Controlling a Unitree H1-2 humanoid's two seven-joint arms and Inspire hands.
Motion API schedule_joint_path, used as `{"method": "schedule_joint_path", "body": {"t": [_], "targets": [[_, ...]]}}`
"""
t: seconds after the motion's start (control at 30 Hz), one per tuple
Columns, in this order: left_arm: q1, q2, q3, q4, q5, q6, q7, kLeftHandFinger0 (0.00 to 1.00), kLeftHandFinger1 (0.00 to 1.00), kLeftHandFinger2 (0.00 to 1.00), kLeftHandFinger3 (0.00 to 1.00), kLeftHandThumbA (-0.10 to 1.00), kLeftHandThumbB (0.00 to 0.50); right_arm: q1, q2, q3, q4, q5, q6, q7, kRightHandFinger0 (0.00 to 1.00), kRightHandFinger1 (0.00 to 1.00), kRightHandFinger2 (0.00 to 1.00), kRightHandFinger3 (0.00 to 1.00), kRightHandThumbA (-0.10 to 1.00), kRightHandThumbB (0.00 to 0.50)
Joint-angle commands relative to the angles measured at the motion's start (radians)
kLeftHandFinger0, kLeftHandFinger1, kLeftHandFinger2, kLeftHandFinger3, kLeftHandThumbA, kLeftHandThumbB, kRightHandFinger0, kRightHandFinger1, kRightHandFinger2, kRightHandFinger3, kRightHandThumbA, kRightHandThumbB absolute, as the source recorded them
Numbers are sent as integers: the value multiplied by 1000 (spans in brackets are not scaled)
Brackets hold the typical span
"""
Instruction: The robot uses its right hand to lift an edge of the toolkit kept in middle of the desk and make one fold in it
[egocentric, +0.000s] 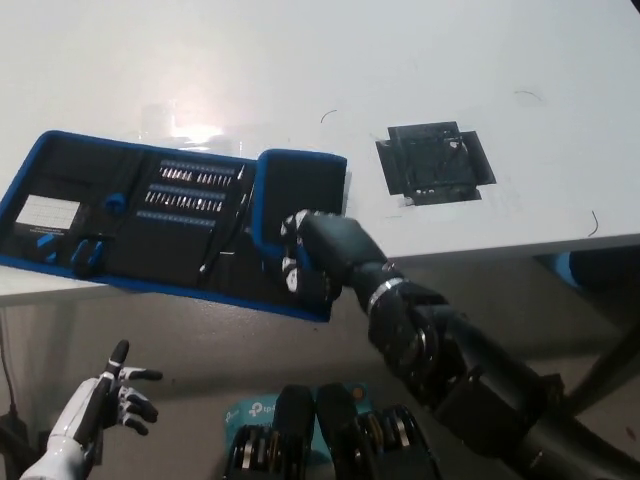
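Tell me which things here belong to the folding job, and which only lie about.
Job:
toolkit, one flap folded over
right hand, on the folded flap

Lying about:
black patch on the desk
left hand, open, below the desk

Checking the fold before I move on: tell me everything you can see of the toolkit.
The toolkit is a long black fabric roll with blue edging, lying on the white desk, its near edge at the desk's front edge. Its right end panel is folded over onto the inside, showing plain black backing. The open part shows rows of small bits in blue holders, a slim tool, and a white card at the left end. The black right hand presses on the folded flap.
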Motion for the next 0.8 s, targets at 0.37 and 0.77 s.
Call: {"method": "schedule_joint_path", "body": {"t": [0.37,0.77], "targets": [[-31,35,-3,-14,7,-2,-25,397,388,319,575,1000,477,41,-37,67,26,-191,5,96,1000,1000,1000,1000,80,220],[-2,31,-2,-26,12,0,-23,421,418,352,584,1000,470,79,-6,-29,-39,-177,13,112,1000,1000,1000,1000,35,307]]}}
